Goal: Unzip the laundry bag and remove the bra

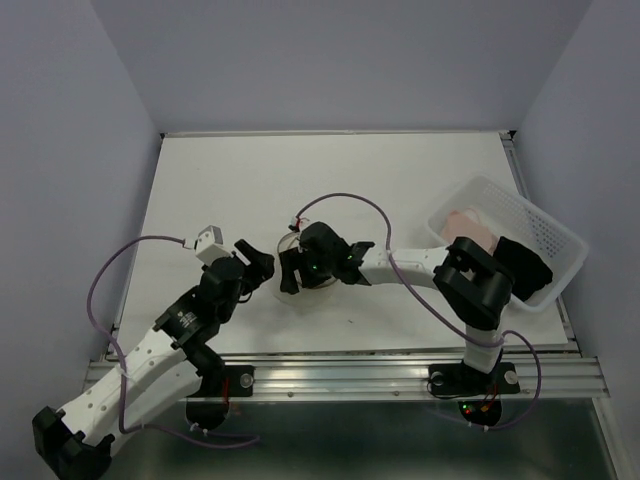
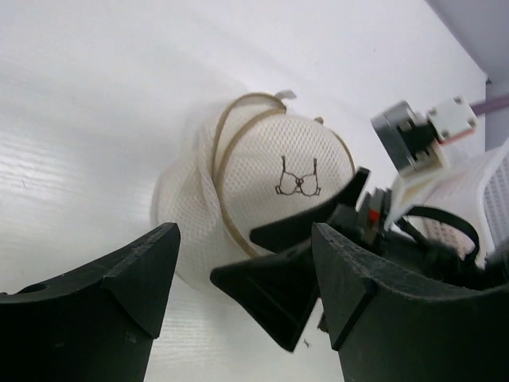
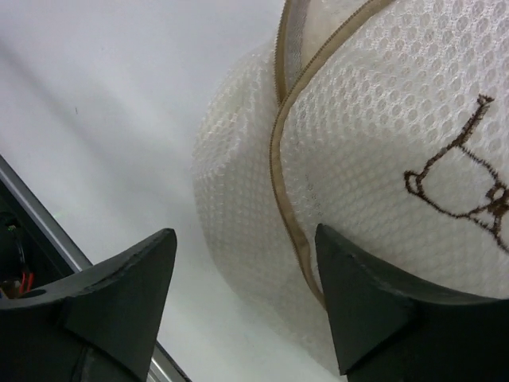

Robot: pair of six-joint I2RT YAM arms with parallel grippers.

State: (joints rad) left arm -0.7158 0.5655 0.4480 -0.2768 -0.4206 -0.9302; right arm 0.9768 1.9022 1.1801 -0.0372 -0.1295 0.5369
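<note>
Honestly, I judge this job partly done. The laundry bag (image 2: 270, 167) sits on the tabletop (image 1: 250, 180) as a full, rounded dome just ahead of the left gripper (image 2: 242, 239). Its fingers are spread wide, with nothing held between them. The right gripper (image 3: 244, 239) is close in from the other side. Its fingers are also spread, and the mesh bulges into the gap ahead of them and lies close against the finger on the right of that view, though I cannot say it touches. Neither pair is pinching anything.

The tan band (image 3: 290, 183) running round the dome passes just ahead of my right fingers. Further out from them it splits into two edges with a greyish strip between. That is the zip, and it is parted, though I see no puller.

No pink shows through the mesh in either wrist view, so I cannot confirm the bra is inside. Well away from both sets of fingers, the white basket (image 1: 560, 235) holds a pale pink bundle (image 1: 465, 222) beside a black garment (image 1: 525, 265). I cannot tell whether that bundle is the bra.

Going by the parted edges, I reckon the zip has already been run open, and what is left to do is lift the garment out.
</note>
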